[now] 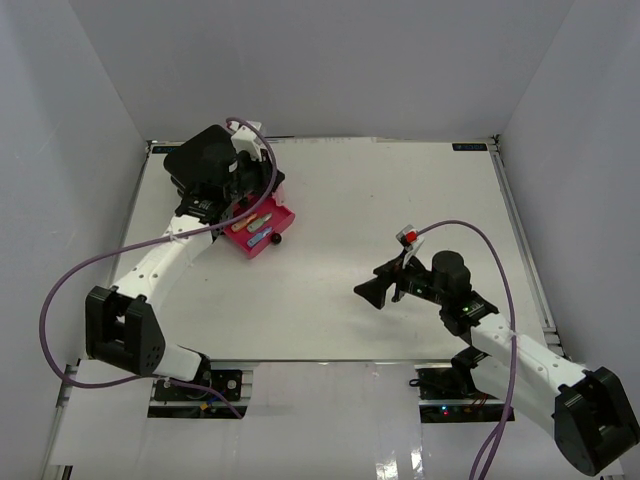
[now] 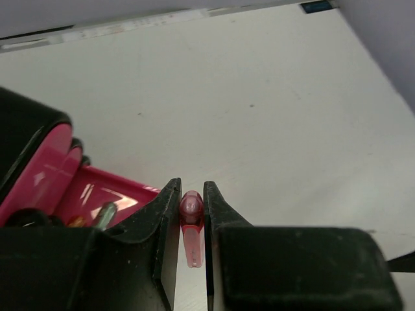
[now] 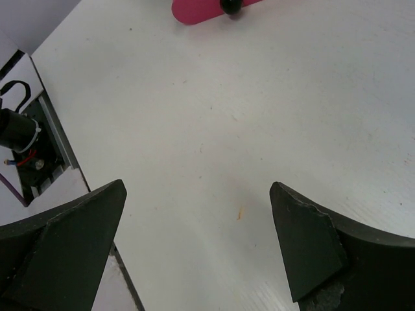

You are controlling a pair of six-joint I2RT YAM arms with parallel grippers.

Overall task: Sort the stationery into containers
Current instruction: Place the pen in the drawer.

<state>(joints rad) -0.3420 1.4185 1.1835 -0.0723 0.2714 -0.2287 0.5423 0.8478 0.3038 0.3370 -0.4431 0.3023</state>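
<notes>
Readable text: nothing legible is showing in any view.
Blue sticker (image 1: pixel 470 147): is sitting at the far right corner of the table (image 1: pixel 400 200); its print is coming out too small to read.
White strip (image 2: pixel 130 27): is running along the table's far edge, carrying faint marks too blurred to read.

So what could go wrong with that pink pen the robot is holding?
The left tool grips the pink pen beside the open drawer, seemingly over the table, so releasing now could drop it outside. The tool also sits close to the drawer wall and might bump it.
</notes>
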